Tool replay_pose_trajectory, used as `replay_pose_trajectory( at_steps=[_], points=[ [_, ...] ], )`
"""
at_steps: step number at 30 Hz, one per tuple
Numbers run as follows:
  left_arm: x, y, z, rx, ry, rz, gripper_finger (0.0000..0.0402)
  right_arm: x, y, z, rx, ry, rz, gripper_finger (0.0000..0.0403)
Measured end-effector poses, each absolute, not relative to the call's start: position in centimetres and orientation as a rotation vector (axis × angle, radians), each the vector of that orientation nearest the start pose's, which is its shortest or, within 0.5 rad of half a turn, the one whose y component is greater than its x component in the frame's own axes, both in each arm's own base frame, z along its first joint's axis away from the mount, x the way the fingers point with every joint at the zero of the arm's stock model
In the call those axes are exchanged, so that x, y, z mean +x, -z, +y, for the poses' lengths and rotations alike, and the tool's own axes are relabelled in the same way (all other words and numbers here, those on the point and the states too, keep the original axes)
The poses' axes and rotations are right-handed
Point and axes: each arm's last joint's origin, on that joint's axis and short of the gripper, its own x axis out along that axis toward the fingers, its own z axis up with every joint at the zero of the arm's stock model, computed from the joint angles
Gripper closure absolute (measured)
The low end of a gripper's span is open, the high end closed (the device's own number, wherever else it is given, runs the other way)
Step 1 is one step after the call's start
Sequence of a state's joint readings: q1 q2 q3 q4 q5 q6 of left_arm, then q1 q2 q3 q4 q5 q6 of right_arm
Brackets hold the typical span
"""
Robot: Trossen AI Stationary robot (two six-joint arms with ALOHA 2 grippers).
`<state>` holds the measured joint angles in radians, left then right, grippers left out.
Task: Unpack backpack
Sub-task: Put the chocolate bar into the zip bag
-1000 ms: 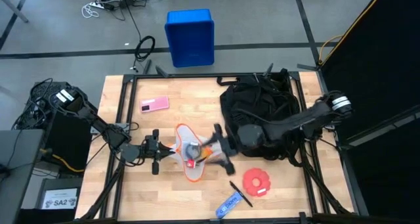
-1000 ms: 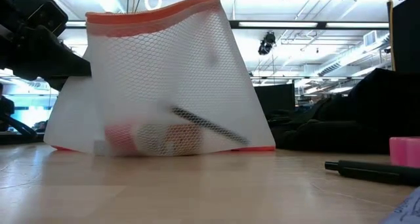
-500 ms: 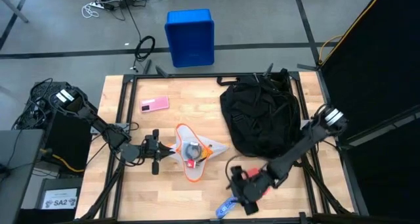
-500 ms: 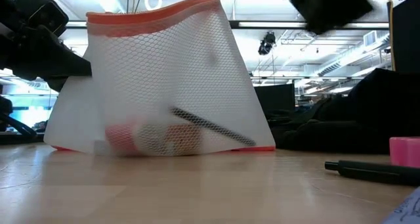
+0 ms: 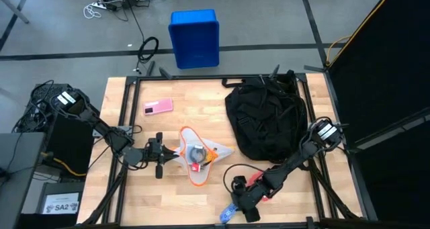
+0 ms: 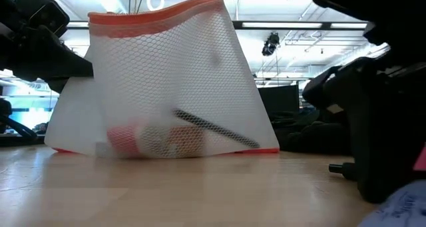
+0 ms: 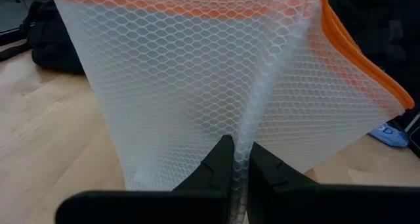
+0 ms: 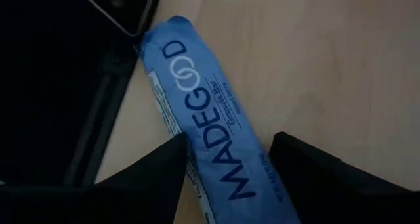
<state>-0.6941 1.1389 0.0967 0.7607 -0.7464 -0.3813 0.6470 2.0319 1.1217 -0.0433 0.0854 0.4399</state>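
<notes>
— Swinging away from the mesh pouch (image 5: 196, 154), that right arm has come right down to the near edge of the table (image 5: 134, 189) within a second. See it?

— Yes. Its right gripper (image 5: 240, 201) now sits low over the blue snack bar (image 8: 205, 127), one finger on each side of the wrapper. Jaws are parted around it, not pressing on it as far as I can see.

— And the other arm?

— No change. The left gripper (image 7: 237, 166) has its jaws clenched on the white mesh of the orange-trimmed pouch, holding it up at mid-table.

— Where's the backpack (image 5: 267, 118)?

— Far right of the table, slumped in a black heap, straps trailing off the far edge. Apart from both grippers.

— Anything else out?

— A pink case (image 5: 158, 107) far left, a red disc (image 5: 259, 180) half hidden under the right arm, and the blue crate (image 5: 195, 38) on the floor beyond.
</notes>
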Motion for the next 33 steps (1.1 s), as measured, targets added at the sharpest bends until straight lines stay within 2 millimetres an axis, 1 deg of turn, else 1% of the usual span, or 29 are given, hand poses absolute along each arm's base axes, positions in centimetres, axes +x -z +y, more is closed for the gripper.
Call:
replay_pose_trajectory(
  at_steps=[2,3,5,8,9,10,14,16,18,20,23,25,28,31,33],
  points=[
    [14.3,-13.7,-9.4,-0.193,-0.091,0.199,0.0402,31.4,-10.6,23.1,0.029,-0.306,0.985,0.0217],
    [14.3,-13.7,-9.4,-0.193,-0.091,0.199,0.0402,31.5,-10.5,23.0,0.016,-0.308,0.979,0.0235],
    [14.3,-13.7,-9.4,-0.193,-0.091,0.199,0.0402,31.7,-10.8,22.8,-0.004,-0.314,0.954,0.0279],
    [14.3,-13.7,-9.4,-0.193,-0.092,0.2,0.0402,32.1,-11.1,22.5,0.005,-0.315,0.93,0.036],
    [14.3,-13.7,-9.4,-0.193,-0.092,0.201,0.0402,32.2,-11.2,22.4,0.006,-0.315,0.926,0.038],
    [14.3,-13.7,-9.4,-0.196,-0.092,0.201,0.0402,32.3,-11.3,22.3,0.008,-0.32,0.922,0.0389],
    [14.3,-13.7,-9.4,-0.202,-0.093,0.201,0.0402,32.2,-12.2,22.1,-0.003,-0.336,0.901,0.0392],
    [14.3,-13.7,-9.4,-0.2,-0.093,0.203,0.0402,32.0,-13.1,22.0,-0.021,-0.35,0.882,0.0398],
    [14.3,-13.7,-9.4,-0.2,-0.093,0.203,0.0402,32.1,-14.9,22.0,-0.026,-0.361,0.805,0.0398],
    [14.3,-13.7,-9.4,-0.2,-0.093,0.203,0.0402,32.1,-17.1,21.9,-0.034,-0.369,0.706,0.0399],
    [14.3,-13.7,-9.4,-0.2,-0.094,0.203,0.0402,32.1,-19.7,21.8,-0.078,-0.382,0.566,0.04],
    [14.3,-13.7,-9.4,-0.201,-0.093,0.203,0.0402,32.2,-21.8,21.7,-0.109,-0.376,0.439,0.0401],
    [14.3,-13.7,-9.4,-0.201,-0.093,0.203,0.0402,32.6,-24.6,20.8,-0.159,-0.275,0.252,0.0402],
    [14.3,-13.7,-9.4,-0.201,-0.094,0.204,0.0402,33.7,-25.9,19.3,-0.198,-0.122,0.125,0.0402],
    [14.3,-13.6,-9.4,-0.2,-0.094,0.204,0.0402,34.6,-26.5,17.9,-0.186,-0.075,0.058,0.0402]
  ],
)
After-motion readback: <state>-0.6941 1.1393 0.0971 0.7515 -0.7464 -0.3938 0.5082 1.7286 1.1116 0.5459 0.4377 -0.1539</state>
